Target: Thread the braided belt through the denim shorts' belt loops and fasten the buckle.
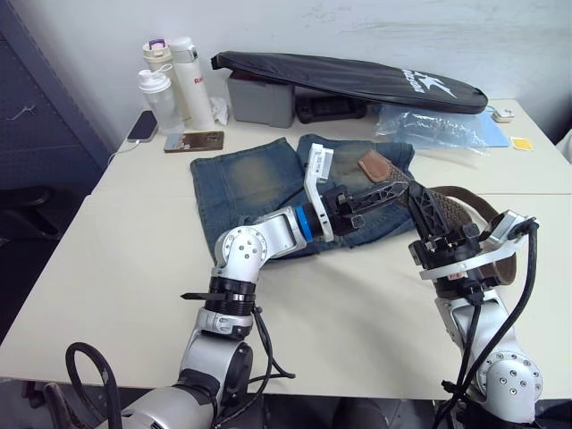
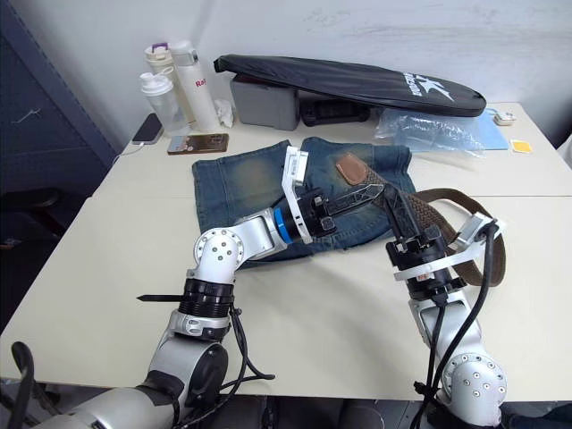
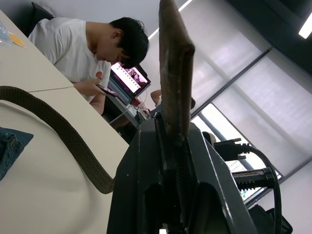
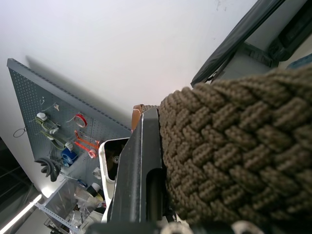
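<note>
The denim shorts (image 1: 246,183) lie flat in the middle of the white table (image 1: 116,268), legs pointing away from me. My left arm reaches across them. My left gripper (image 1: 400,187) is shut on the braided belt, and its smooth brown end (image 3: 175,68) stands up between the fingers in the left wrist view. The reddish-brown tip (image 1: 375,167) shows over the right leg. My right gripper (image 1: 420,198) meets the left one and is shut on the braid (image 4: 234,156). The remaining belt (image 1: 469,206) curves off to the right on the table. The belt loops and the buckle are hidden.
A long black zipped bag (image 1: 357,76) lies on a grey box (image 1: 259,100) at the back. Bottles (image 1: 174,85) and a phone (image 1: 193,141) stand at the back left, a clear plastic bag (image 1: 429,125) at the back right. A seated person (image 3: 83,48) is beyond the table.
</note>
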### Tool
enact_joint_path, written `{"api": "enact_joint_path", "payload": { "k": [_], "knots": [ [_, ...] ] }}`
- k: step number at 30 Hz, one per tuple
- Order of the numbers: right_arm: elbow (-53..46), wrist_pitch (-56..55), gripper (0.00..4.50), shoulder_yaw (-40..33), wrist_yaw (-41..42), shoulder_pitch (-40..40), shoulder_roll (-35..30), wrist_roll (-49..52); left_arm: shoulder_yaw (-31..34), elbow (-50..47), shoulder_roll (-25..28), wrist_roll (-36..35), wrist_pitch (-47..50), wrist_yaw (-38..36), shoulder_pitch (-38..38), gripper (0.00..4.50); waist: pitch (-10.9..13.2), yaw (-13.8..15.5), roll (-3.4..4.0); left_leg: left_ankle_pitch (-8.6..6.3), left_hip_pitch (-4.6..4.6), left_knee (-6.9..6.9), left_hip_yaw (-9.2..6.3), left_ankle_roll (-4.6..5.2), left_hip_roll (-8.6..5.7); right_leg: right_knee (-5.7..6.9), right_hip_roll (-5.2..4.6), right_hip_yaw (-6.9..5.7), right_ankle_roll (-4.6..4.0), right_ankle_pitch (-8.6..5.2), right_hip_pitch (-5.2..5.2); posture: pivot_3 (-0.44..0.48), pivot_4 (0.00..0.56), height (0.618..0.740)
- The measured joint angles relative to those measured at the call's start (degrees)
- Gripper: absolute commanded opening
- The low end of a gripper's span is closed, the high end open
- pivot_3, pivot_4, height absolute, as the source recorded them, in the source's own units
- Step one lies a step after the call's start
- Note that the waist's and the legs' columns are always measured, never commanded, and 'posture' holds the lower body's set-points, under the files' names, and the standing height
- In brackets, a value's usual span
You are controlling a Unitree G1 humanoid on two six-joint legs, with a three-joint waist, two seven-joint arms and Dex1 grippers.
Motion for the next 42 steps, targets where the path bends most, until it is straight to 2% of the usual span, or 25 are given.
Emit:
{"api": "enact_joint_path", "payload": {
  "k": [1,5,7,9,10,11,13,17,19,21,25,28,31,36,42],
  "knots": [
    [0.01,0.01,0.0,-0.04,0.01,0.0,-0.02,0.0,0.0,0.0,0.01,0.03,0.0,0.14,0.0,0.69,0.0,0.0,0.0,0.0,0.0,0.0,0.01,0.0,0.0,0.0,0.0,0.01,0.0,0.0,-0.01,0.0,0.15,0.622],
    [0.34,0.06,0.0,-1.58,0.65,-0.28,-1.53,0.01,-0.09,0.01,1.02,0.93,0.87,1.28,-0.02,2.24,0.0,0.0,0.0,0.0,-0.03,0.0,0.05,0.0,-0.01,0.03,-0.01,0.04,0.0,0.0,-0.06,0.0,0.15,0.622],
    [1.37,0.28,0.0,-3.36,1.16,-1.06,-4.47,0.37,-2.11,-0.65,4.38,3.24,0.63,0.4,-0.54,3.1,0.0,-0.04,0.0,0.0,-0.02,0.0,0.08,0.0,-0.01,0.07,0.0,0.04,0.0,0.0,-0.09,0.0,0.15,0.622],
    [3.47,0.69,0.0,-5.76,1.02,-1.55,-7.92,0.52,-8.18,-3.27,11.86,9.23,-1.34,-3.07,-1.66,3.8,0.0,-0.2,0.01,0.0,-0.03,-0.07,0.14,0.0,0.0,0.11,0.0,0.08,-0.02,-0.01,-0.2,0.0,0.15,0.622],
    [4.18,0.95,0.0,-6.61,1.01,-1.51,-8.99,0.51,-9.36,-3.97,13.39,10.57,-1.84,-3.99,-2.01,4.21,0.0,-0.2,0.01,0.0,-0.05,-0.06,0.16,0.0,0.0,0.19,-0.01,0.11,-0.05,-0.03,-0.28,0.0,0.15,0.622],
    [5.58,1.72,0.0,-8.18,1.04,-1.48,-11.53,0.51,-11.77,-4.84,16.26,13.55,-3.51,-5.83,-2.94,4.38,-0.01,-0.18,0.01,0.01,-0.09,-0.05,0.21,-0.01,0.0,0.24,-0.01,0.14,-0.08,-0.04,-0.36,0.0,0.15,0.622],
    [7.52,3.59,0.0,-11.06,1.61,-1.5,-16.92,0.51,-16.85,-6.63,20.56,19.25,-7.73,-9.53,-4.44,4.38,-0.04,0.13,0.06,0.02,-0.28,0.06,0.31,-0.01,0.01,0.26,-0.03,0.17,-0.08,-0.04,-0.49,0.0,0.15,0.622],
    [8.88,8.39,0.0,-14.03,4.52,-0.62,-27.22,-0.5,-23.37,-6.78,23.64,27.36,-14.5,-13.62,-4.69,4.38,-0.06,0.39,0.08,0.07,-0.43,0.12,0.5,0.06,0.02,0.19,-0.09,0.16,-0.09,-0.04,-0.53,0.0,0.15,0.622],
    [8.79,14.14,0.0,-16.36,9.2,2.09,-37.34,-2.33,-26.52,-5.45,24.56,32.53,-19.75,-15.51,-4.72,4.38,-0.07,0.52,0.09,0.17,-0.5,0.14,0.66,0.26,0.03,0.09,-0.12,0.08,-0.09,-0.03,-0.5,0.0,0.15,0.622],
    [8.31,18.59,0.0,-20.02,15.33,5.42,-43.31,-2.54,-27.84,-3.27,24.37,36.49,-23.91,-15.97,-4.93,4.38,-0.08,0.78,0.01,0.29,-0.53,0.09,0.75,0.49,0.1,-0.06,-0.12,-0.02,-0.09,-0.03,-0.42,0.0,0.15,0.622],
    [7.74,25.66,0.0,-26.09,27.86,12.21,-50.43,-5.74,-27.97,2.63,22.69,41.29,-29.37,-15.51,-6.42,4.38,-0.06,1.24,-0.14,0.41,-0.55,-0.02,1.03,0.71,0.28,-0.23,-0.06,-0.12,-0.08,-0.03,-0.4,0.0,0.15,0.622],
    [8.67,26.92,0.0,-28.62,33.8,14.25,-52.73,-12.22,-28.06,8.11,20.55,44.16,-33.76,-16.41,-8.61,4.38,-0.05,1.4,-0.19,0.41,-0.55,-0.01,1.2,0.71,0.35,-0.29,-0.05,-0.15,-0.05,0.0,-0.39,0.0,0.15,0.622],
    [8.6,27.06,0.0,-29.0,35.82,14.33,-52.43,-16.12,-28.04,14.48,17.22,46.85,-38.35,-16.4,-10.72,4.38,-0.05,1.54,-0.19,0.41,-0.56,0.03,1.28,0.71,0.35,-0.28,-0.08,-0.14,-0.04,0.0,-0.4,0.0,0.15,0.622],
    [7.35,26.51,0.0,-29.59,32.32,13.42,-47.13,-19.82,-28.09,29.83,9.83,51.7,-46.77,-13.87,-14.27,4.38,-0.04,1.92,-0.22,0.42,-0.61,0.06,1.35,0.7,0.37,-0.27,-0.09,-0.15,-0.04,0.0,-0.44,0.0,0.15,0.622],
    [1.82,28.06,0.0,-36.71,29.53,17.8,-43.14,-19.45,-28.23,47.75,2.55,57.54,-54.75,-10.03,-18.27,4.38,-0.04,2.12,-0.22,0.41,-0.69,0.06,1.39,0.71,0.39,-0.29,-0.1,-0.2,-0.04,0.0,-0.5,0.0,0.15,0.622]
  ]
}}
